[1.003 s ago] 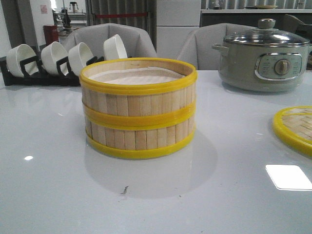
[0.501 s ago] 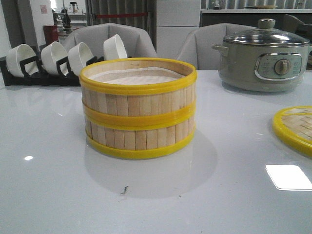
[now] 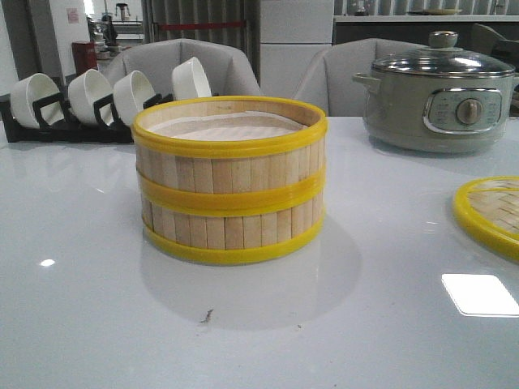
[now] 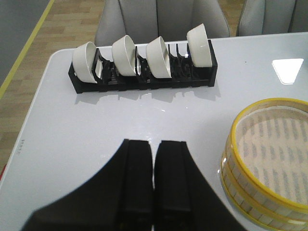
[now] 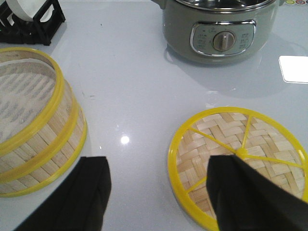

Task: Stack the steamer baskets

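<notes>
Two steamer baskets stand stacked one on the other in the middle of the white table, pale slat walls with yellow rims and a white liner in the top one. The stack also shows in the left wrist view and the right wrist view. My left gripper hovers above the table to the left of the stack, shut with nothing between its fingers. Over the bare table between the stack and the woven lid, my right gripper is open and empty. Neither gripper shows in the front view.
A black rack with several white bowls stands at the back left. A grey-green electric pot with a glass lid sits at the back right. The flat woven lid lies at the right edge. Chairs stand behind the table.
</notes>
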